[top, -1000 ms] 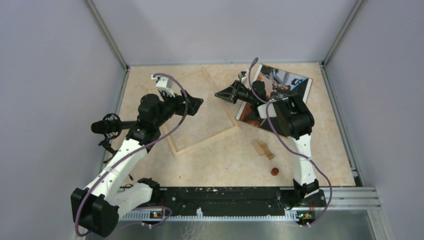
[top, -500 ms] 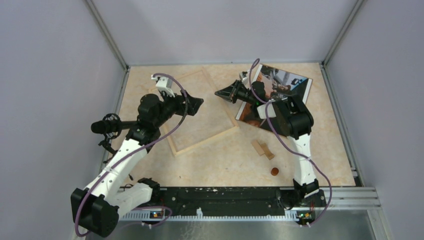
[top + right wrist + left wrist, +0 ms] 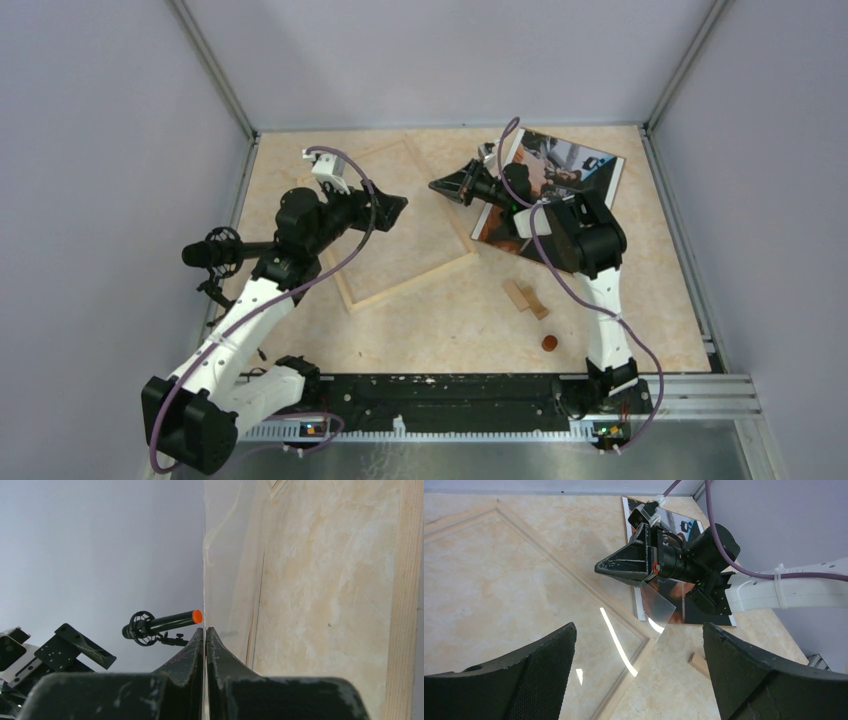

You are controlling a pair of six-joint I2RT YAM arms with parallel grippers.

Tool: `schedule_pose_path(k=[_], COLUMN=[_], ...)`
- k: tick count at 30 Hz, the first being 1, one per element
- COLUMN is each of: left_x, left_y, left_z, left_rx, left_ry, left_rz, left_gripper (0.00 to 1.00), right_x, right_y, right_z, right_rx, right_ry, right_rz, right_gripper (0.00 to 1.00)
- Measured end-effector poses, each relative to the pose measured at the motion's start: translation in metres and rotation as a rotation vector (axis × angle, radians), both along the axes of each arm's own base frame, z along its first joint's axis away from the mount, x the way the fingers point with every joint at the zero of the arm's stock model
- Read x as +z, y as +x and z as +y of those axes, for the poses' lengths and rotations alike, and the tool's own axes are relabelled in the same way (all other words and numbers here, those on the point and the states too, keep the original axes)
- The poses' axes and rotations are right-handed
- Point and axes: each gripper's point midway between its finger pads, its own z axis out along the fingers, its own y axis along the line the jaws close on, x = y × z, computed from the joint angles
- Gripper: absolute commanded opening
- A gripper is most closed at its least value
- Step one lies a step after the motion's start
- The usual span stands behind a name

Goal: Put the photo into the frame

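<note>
The photo (image 3: 565,185) lies face up at the back right, partly under my right arm; it also shows in the left wrist view (image 3: 676,590). The frame (image 3: 440,200) lies flat left of it, its slat crossing the left wrist view (image 3: 569,570). My right gripper (image 3: 440,188) hovers over the frame's right side, shut on the edge of a thin clear sheet (image 3: 659,607) that slants down over the frame. In the right wrist view its jaws (image 3: 205,630) pinch that sheet (image 3: 204,580) edge-on. My left gripper (image 3: 395,205) is open and empty above the frame (image 3: 639,680).
Small wooden blocks (image 3: 525,297) and a brown disc (image 3: 548,343) lie at the front right; one block shows in the left wrist view (image 3: 699,662). A black microphone (image 3: 215,252) sticks out at the left wall. Grey walls enclose the table.
</note>
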Motion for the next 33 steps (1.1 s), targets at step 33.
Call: schedule_pose_path(k=[33], left_x=[0.002], left_y=[-0.001], left_z=[-0.002], left_rx=[-0.010], left_ry=[-0.010], left_rz=[-0.004], left_gripper=[0.98], right_x=[0.020], right_y=[-0.008], right_z=[0.008], right_rx=[0.023], right_ry=[0.036], right_rz=[-0.023], right_gripper=[0.00])
